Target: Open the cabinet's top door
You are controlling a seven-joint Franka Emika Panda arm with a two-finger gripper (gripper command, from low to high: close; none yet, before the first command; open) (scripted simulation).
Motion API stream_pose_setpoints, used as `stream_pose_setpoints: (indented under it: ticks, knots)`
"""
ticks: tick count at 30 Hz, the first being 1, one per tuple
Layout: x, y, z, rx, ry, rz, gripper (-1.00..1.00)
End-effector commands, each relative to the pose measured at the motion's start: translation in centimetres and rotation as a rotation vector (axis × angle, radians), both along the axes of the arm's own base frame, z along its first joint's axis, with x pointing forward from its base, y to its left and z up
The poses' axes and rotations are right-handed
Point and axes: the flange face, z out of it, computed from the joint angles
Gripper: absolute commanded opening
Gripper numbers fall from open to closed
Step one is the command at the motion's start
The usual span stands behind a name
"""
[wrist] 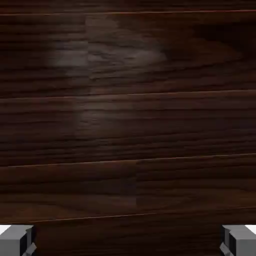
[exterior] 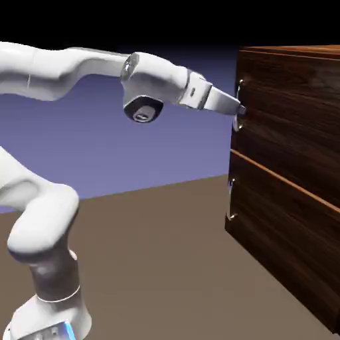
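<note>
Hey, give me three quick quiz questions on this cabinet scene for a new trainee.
1. True or false: the gripper is shut in the hand view.
2. Which door's handle is the gripper at: A, the top door; B, the bottom door?
3. Fill in the blank: between the two doors of the cabinet runs a thin ____ seam.

Key: 1 false, it is open; 2 A; 3 orange.
</note>
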Motion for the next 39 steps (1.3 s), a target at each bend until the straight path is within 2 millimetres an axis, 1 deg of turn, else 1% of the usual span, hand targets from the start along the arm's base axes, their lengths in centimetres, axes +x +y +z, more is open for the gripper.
stream_pose_setpoints:
  ticks: [1,6,11,16,20,24,29,34,39]
  knots:
    - [0.0,0.3,0.3,-0.001,-0.015,-0.001,0.00]
    - [-0.1,1.9,1.4,-0.006,-0.086,-0.002,0.00]
    - [0.1,3.9,1.8,-0.014,-0.149,0.000,0.00]
    - [0.8,6.3,1.5,-0.023,-0.203,0.006,0.00]
    - [1.6,8.3,0.7,-0.030,-0.240,0.013,0.00]
    - [2.7,10.4,-0.5,-0.037,-0.271,0.019,0.00]
    - [4.3,13.0,-2.7,-0.042,-0.299,0.027,0.00]
    - [6.3,15.6,-5.6,-0.044,-0.316,0.034,0.00]
    - [8.5,18.0,-9.1,-0.041,-0.322,0.036,0.00]
